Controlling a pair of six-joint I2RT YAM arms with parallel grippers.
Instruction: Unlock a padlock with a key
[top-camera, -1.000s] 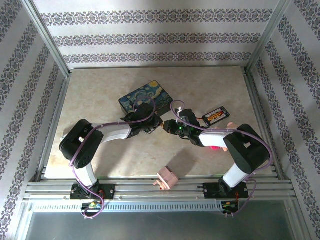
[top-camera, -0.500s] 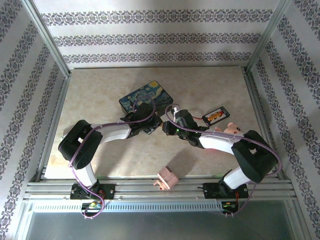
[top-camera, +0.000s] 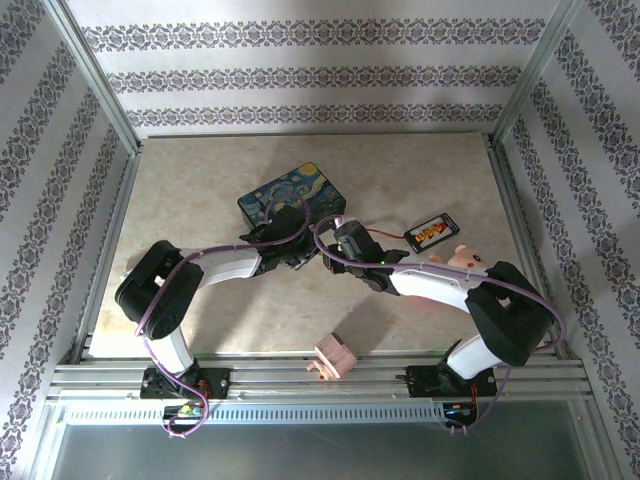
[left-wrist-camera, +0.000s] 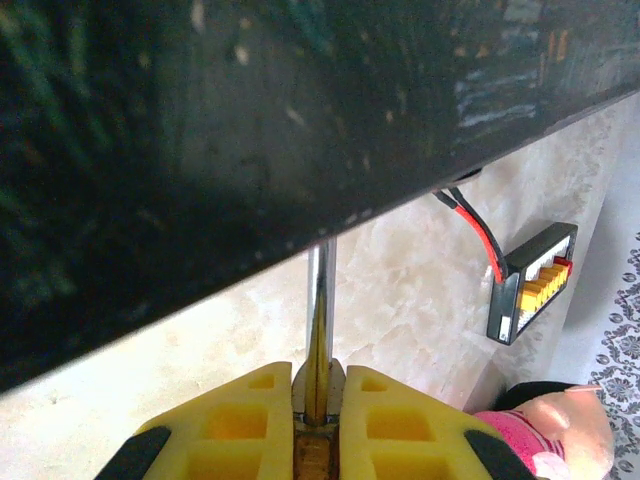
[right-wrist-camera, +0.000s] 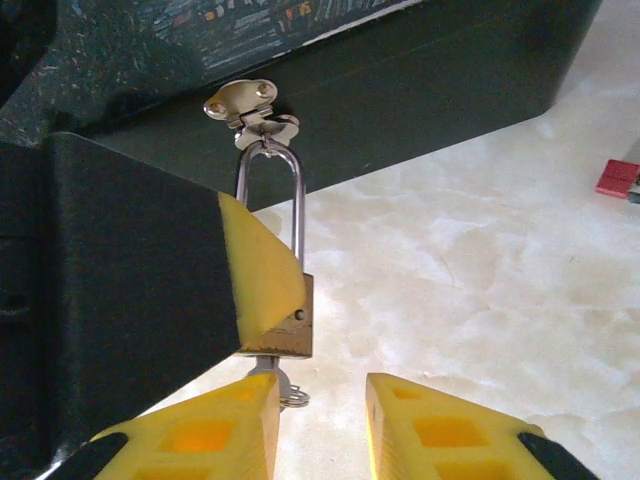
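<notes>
The brass padlock (right-wrist-camera: 292, 322) hangs by its silver shackle (right-wrist-camera: 270, 195) from the clasp (right-wrist-camera: 250, 105) of the dark painted box (top-camera: 295, 195). My left gripper (left-wrist-camera: 318, 378) is shut on the padlock's body, and the shackle (left-wrist-camera: 320, 290) runs up from between its yellow fingers to the box. The grey key (right-wrist-camera: 262, 366) sticks out of the padlock's underside, with a small wire ring (right-wrist-camera: 295, 398) on it. My right gripper (right-wrist-camera: 322, 392) stands open just below. Its left finger (right-wrist-camera: 215, 430) is beside the key's head, and nothing lies between the fingers.
A small black board with a red wire (top-camera: 432, 232) lies right of the box. A pink pig toy (top-camera: 457, 257) sits by the right arm. A pink wooden block (top-camera: 335, 357) rests at the near edge. The table's far left strip is bare marble.
The right gripper has moved left and closer to the box, and its jaws have spread apart. The left arm has stayed where it was.
</notes>
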